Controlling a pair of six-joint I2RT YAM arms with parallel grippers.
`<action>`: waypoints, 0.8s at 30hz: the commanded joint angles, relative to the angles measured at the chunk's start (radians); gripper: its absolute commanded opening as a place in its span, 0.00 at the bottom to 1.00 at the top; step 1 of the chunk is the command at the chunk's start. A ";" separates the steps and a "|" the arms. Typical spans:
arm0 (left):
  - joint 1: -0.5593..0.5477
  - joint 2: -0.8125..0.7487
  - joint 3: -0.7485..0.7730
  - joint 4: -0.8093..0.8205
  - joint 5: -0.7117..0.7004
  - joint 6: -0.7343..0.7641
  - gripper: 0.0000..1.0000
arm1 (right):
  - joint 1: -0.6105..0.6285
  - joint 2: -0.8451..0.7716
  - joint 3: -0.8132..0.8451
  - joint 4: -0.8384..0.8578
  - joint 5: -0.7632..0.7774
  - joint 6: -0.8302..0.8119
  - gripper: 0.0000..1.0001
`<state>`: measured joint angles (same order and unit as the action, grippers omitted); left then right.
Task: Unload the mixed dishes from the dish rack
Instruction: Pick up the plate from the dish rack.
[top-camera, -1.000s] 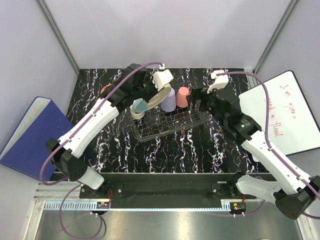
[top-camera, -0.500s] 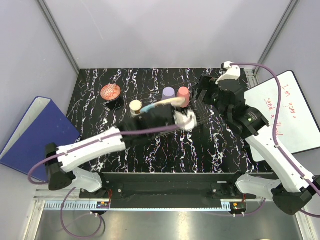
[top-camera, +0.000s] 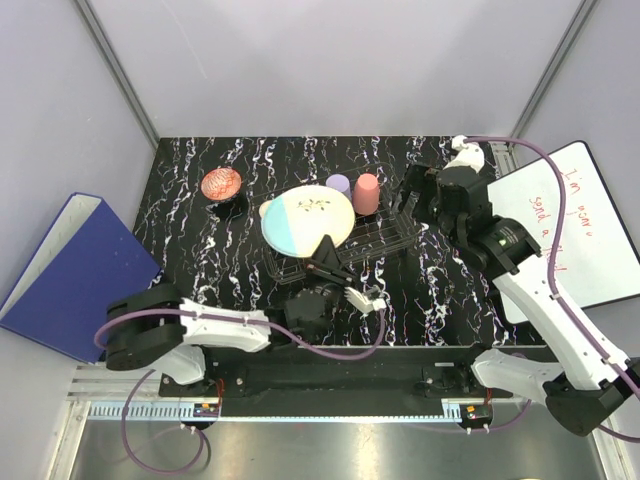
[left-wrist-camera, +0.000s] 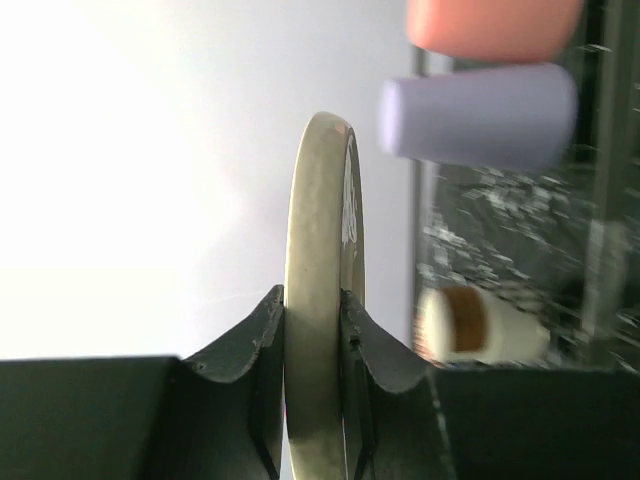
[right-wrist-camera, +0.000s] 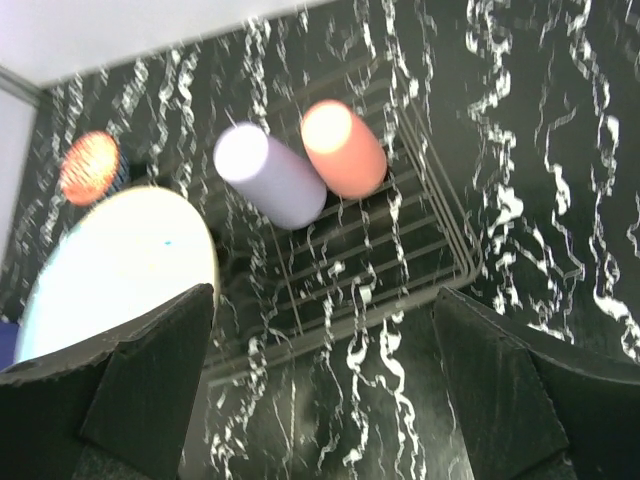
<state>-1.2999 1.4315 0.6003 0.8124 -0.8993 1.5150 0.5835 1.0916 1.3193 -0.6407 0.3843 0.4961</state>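
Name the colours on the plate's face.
Plate: part light blue, part cream; clearest in the top external view.

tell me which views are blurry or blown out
Left wrist: the backdrop left of the plate is blown out white, and the lavender cup and whitish cup are smeared; right wrist: soft all over, the plate washed out pale; top external: sharp and evenly lit.
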 joint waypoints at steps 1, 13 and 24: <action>-0.058 0.041 0.026 0.800 -0.026 0.379 0.00 | -0.013 0.005 -0.019 -0.011 -0.094 0.016 0.99; -0.131 0.124 0.058 0.855 0.013 0.389 0.00 | -0.017 0.027 -0.045 0.006 -0.304 -0.025 1.00; -0.179 0.179 0.131 0.854 0.036 0.406 0.00 | -0.017 0.112 -0.060 0.072 -0.413 -0.007 0.96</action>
<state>-1.4555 1.6173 0.6563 1.1851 -0.8974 1.8526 0.5720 1.1736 1.2655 -0.6250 0.0391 0.4911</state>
